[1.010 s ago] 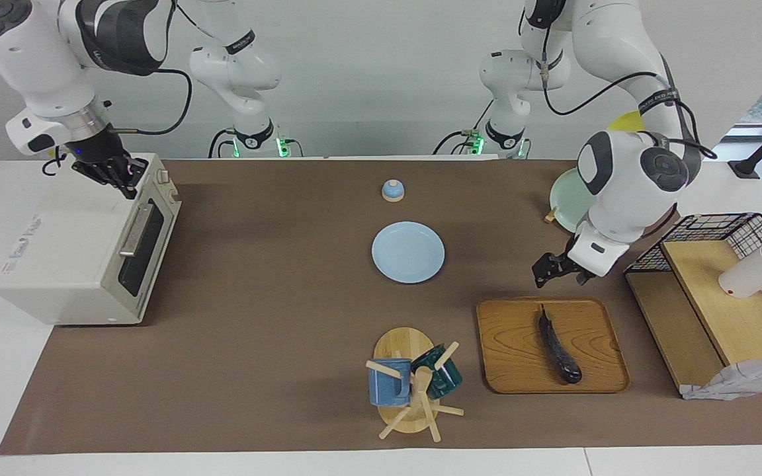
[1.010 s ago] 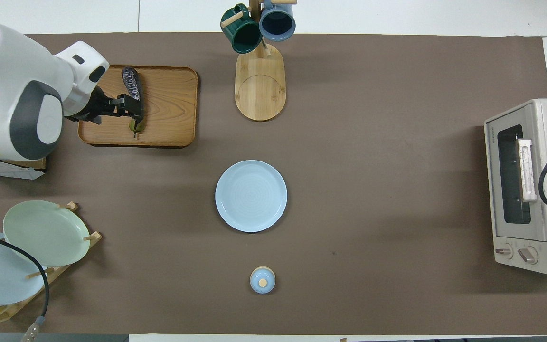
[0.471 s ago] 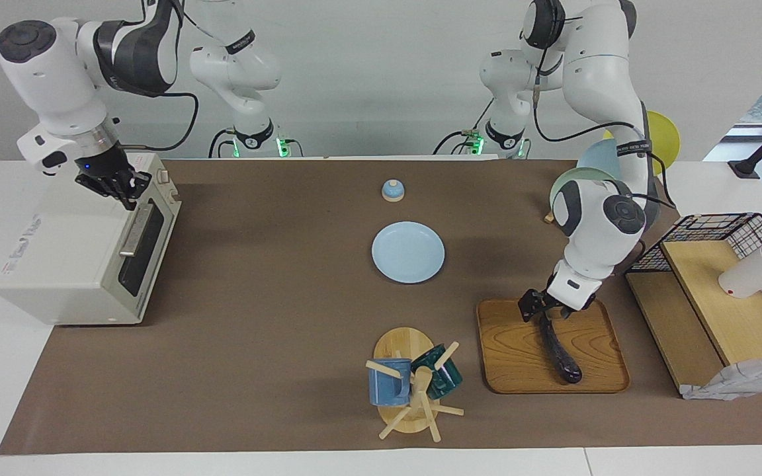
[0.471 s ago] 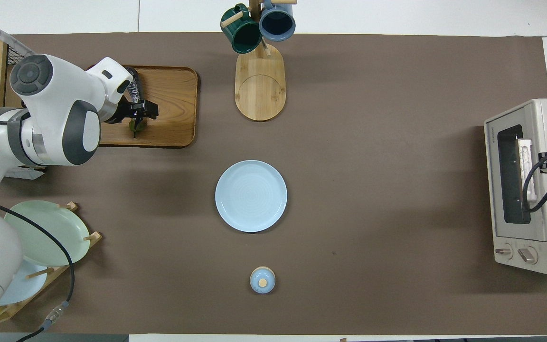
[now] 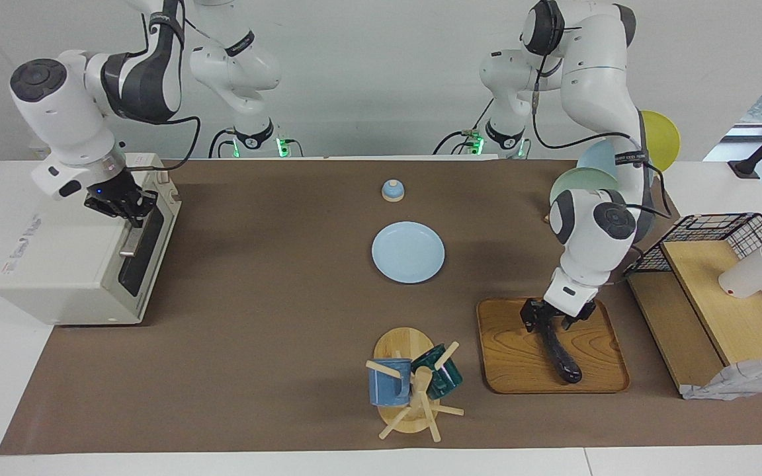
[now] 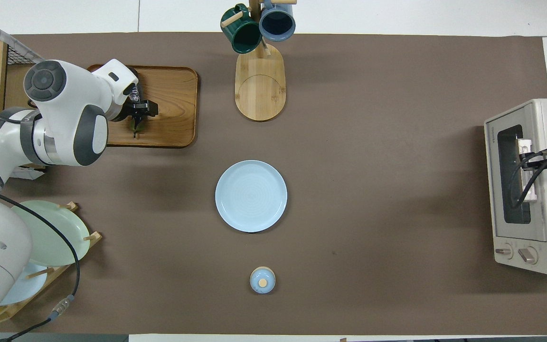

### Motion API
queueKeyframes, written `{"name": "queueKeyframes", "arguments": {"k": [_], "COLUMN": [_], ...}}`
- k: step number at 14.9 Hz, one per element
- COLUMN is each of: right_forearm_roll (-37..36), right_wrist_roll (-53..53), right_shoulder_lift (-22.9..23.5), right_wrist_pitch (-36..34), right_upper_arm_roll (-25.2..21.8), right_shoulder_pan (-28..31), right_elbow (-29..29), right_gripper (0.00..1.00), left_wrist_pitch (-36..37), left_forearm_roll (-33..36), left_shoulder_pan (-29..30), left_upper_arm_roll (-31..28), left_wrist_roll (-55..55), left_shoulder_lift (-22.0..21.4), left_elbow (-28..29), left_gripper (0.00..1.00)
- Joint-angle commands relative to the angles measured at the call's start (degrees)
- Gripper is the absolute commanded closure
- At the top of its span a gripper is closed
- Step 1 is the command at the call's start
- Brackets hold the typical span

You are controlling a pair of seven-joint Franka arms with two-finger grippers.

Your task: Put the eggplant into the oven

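Note:
The dark purple eggplant (image 5: pixel 563 360) lies on a wooden tray (image 5: pixel 513 357) toward the left arm's end of the table. My left gripper (image 5: pixel 546 322) is down at the eggplant's stem end, open, with a jaw on either side of it. In the overhead view the left gripper (image 6: pixel 139 110) covers most of the eggplant (image 6: pixel 134 92). The off-white oven (image 5: pixel 70 251) stands at the right arm's end with its door (image 5: pixel 146 244) closed. My right gripper (image 5: pixel 126 206) is at the upper end of the door's handle (image 6: pixel 525 175).
A light blue plate (image 5: pixel 408 252) lies mid-table, with a small blue lidded jar (image 5: pixel 392 190) nearer the robots. A mug tree (image 5: pixel 411 383) stands beside the tray. A plate rack (image 6: pixel 48 232) and a wire-mesh shelf (image 5: pixel 712 291) with a white cup (image 5: pixel 751 274) flank the left arm.
My left gripper came down onto the eggplant's stem end. My right gripper moved from the oven's top corner to the door handle.

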State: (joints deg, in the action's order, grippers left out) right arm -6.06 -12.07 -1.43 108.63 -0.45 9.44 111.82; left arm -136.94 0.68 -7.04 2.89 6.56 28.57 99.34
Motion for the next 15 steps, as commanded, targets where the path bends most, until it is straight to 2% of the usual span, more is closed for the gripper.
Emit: {"name": "queueKeyframes", "arguments": {"k": [1, 4, 6, 10, 13, 15], "right_forearm_roll": [-0.6, -0.6, -0.4, 0.2, 0.3, 0.4], "right_wrist_roll": [-1.6, -1.5, -1.0, 1.5, 3.9, 4.1], "right_shoulder_lift": [-0.9, -0.9, -1.0, -0.3, 1.1, 2.8], "right_wrist_pitch": [4.0, 5.5, 7.9, 11.0, 14.2, 16.9], "right_upper_arm_roll": [0.5, 0.6, 0.7, 0.8, 0.9, 0.9], "right_shoulder_pan": [1.0, 0.9, 0.5, -1.0, -2.5, -3.0], "right_elbow": [3.8, 6.0, 8.0, 9.4, 10.2, 10.2], "right_gripper": [1.00, 1.00, 1.00, 1.00, 1.00, 1.00], "left_wrist_pitch": [-1.4, -1.6, -1.5, -0.6, 1.7, 5.7], "left_forearm_roll": [1.3, 1.3, 1.3, 1.3, 1.2, 0.2], "left_shoulder_pan": [-0.2, -0.1, 0.1, 0.4, 0.1, -0.3], "left_upper_arm_roll": [-0.4, -0.4, -0.4, -0.4, -0.3, -0.1], "left_wrist_roll": [-2.2, -3.3, -4.3, -4.3, -3.6, -2.1], "left_shoulder_lift": [0.2, 0.2, 0.2, 0.1, -0.5, -3.8], "left_elbow": [0.3, 0.3, 0.3, 0.4, -0.2, -0.2], "left_gripper": [0.16, 0.37, 0.62, 1.00, 1.00, 1.00]}}
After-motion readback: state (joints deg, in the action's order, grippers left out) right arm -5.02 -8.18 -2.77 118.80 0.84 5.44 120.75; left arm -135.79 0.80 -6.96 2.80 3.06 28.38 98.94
